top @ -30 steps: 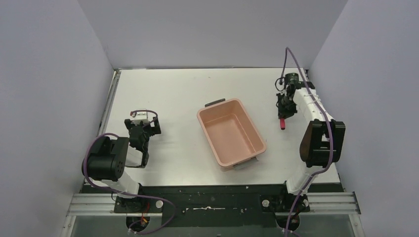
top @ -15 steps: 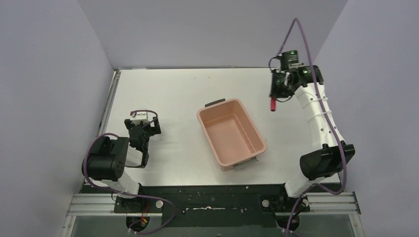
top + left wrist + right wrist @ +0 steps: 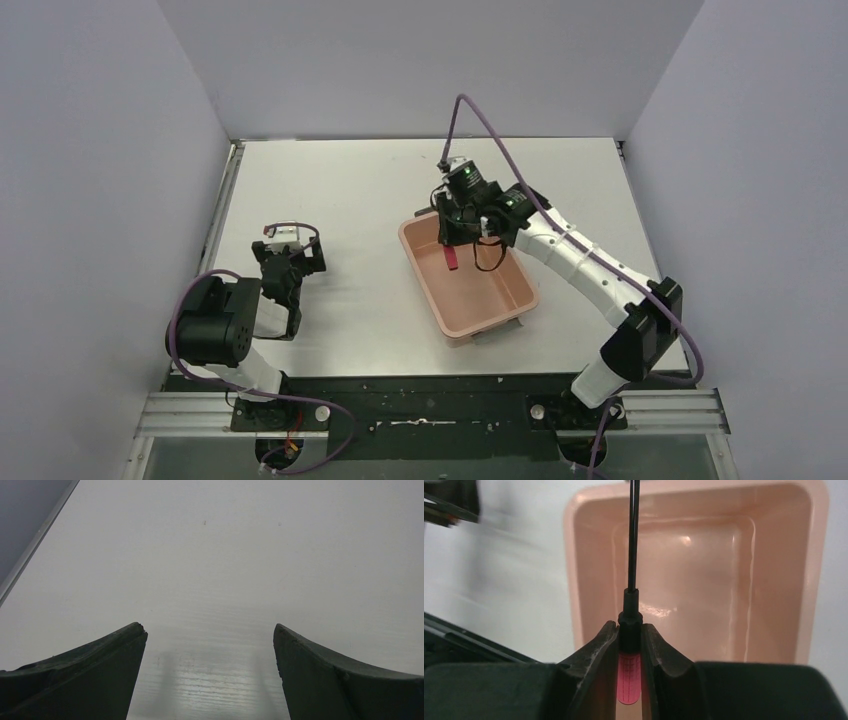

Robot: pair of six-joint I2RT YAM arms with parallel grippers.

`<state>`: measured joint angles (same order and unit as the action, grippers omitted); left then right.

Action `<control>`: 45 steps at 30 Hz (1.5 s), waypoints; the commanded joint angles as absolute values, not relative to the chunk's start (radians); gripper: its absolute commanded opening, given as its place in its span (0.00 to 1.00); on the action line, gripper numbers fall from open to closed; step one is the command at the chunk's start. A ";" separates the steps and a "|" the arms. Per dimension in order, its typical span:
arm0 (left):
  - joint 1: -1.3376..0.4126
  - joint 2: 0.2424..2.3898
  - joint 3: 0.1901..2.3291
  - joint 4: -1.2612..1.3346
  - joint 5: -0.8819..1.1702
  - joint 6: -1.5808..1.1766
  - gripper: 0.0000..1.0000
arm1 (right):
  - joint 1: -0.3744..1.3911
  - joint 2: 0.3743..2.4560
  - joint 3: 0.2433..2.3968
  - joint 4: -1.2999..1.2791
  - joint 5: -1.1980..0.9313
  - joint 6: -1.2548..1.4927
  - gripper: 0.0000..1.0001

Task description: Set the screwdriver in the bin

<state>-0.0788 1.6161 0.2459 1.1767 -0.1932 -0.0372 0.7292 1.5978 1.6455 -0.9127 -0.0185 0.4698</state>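
1. The right gripper [image 3: 450,238] is clamping the screwdriver [image 3: 451,261], with both fingers [image 3: 596,650] pressing on it where the black collar meets the red handle.
2. In the right wrist view, the thin black shaft is pointing toward 12 o'clock, across the open bin [image 3: 684,580].
3. In the top view, the screwdriver is hanging above the bin's [image 3: 488,285] far end, toward 11 o'clock from the bin's middle. Its red handle is pointing toward 6 o'clock.
4. The bin is sitting on the white table [image 3: 340,190], near its centre.
5. The left gripper [image 3: 210,645] is hovering low over bare table [image 3: 225,540] with its fingers spread wide and nothing between them. It is well apart from the bin, at about 9 o'clock.
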 commanded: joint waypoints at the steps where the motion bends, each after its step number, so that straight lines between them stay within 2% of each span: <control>1: -0.075 1.611 0.255 1.209 -0.184 -0.030 0.97 | 0.745 1.567 1.432 -0.765 0.063 0.533 0.00; 5: -0.075 1.612 0.255 1.208 -0.185 -0.029 0.97 | 0.747 1.585 1.232 -0.643 0.106 0.531 0.00; 11: -0.075 1.610 0.255 1.208 -0.184 -0.029 0.97 | 0.741 1.654 1.097 -0.499 0.142 0.497 0.00; 17: -0.075 1.610 0.255 1.209 -0.184 -0.029 0.97 | 0.724 1.743 1.081 -0.497 0.142 0.492 0.18; 23: -0.075 1.611 0.255 1.209 -0.186 -0.030 0.97 | 0.724 1.704 1.131 -0.541 0.140 0.491 0.40; 31: -0.075 1.611 0.255 1.208 -0.185 -0.029 0.97 | 0.724 1.582 1.353 -0.712 0.181 0.436 0.57; 32: -0.075 1.611 0.255 1.210 -0.185 -0.029 0.97 | 0.724 1.563 1.379 -0.729 0.193 0.424 0.62; 35: -0.075 1.610 0.255 1.209 -0.186 -0.029 0.97 | 0.720 1.505 1.445 -0.759 0.211 0.370 0.96; 36: -0.075 1.611 0.255 1.209 -0.186 -0.029 0.97 | 0.715 1.485 1.462 -0.757 0.213 0.353 0.99; 41: -0.075 1.611 0.255 1.208 -0.185 -0.029 0.97 | 0.632 1.331 1.426 -0.620 0.195 0.215 1.00; 45: -0.075 1.611 0.255 1.209 -0.184 -0.029 0.97 | 0.560 1.119 1.181 -0.339 0.225 0.027 1.00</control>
